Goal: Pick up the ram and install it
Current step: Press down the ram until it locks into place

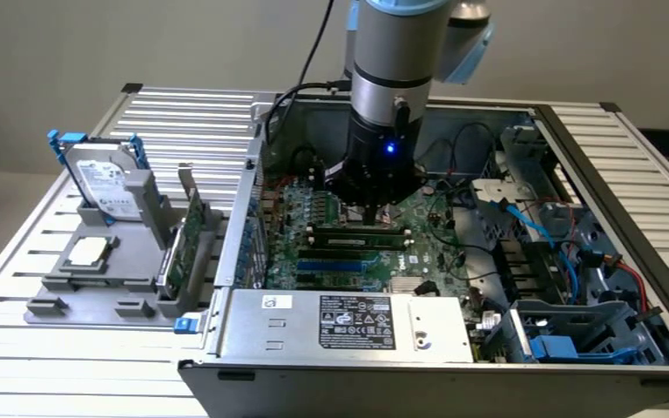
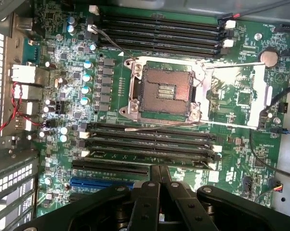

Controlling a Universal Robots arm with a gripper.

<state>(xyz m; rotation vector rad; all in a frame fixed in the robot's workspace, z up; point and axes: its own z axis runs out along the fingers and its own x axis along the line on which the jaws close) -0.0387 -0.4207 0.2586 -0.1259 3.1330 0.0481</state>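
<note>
The ram (image 1: 358, 233) appears to be off its holder and standing on edge in one of the black memory slots (image 2: 150, 139) of the motherboard (image 1: 428, 252), directly under the tip of the pincer (image 1: 372, 209). In the exterior view it reads as a long green strip with dark chips. In the wrist view I cannot make it out for certain among the slots just ahead of the fingers (image 2: 146, 202). The pincer (image 2: 159, 175) is closed to its narrowest, its fingers together with nothing visible between them, so it is not carrying the stick. It sits low over it, touching or just above, and I cannot tell which. On that showing the pick-up and the placing look done. What remains is the seating, and the pictures do not show whether the stick is fully down or its end latches have closed. Beyond the slots lies the empty CPU socket (image 2: 164, 89). Well away from the pincer, outside the computer case (image 1: 347, 374), a grey stand (image 1: 91, 287) on the counter (image 1: 184, 113) holds the hard drive (image 1: 104, 183) and the expansion card (image 1: 189, 235).
</note>
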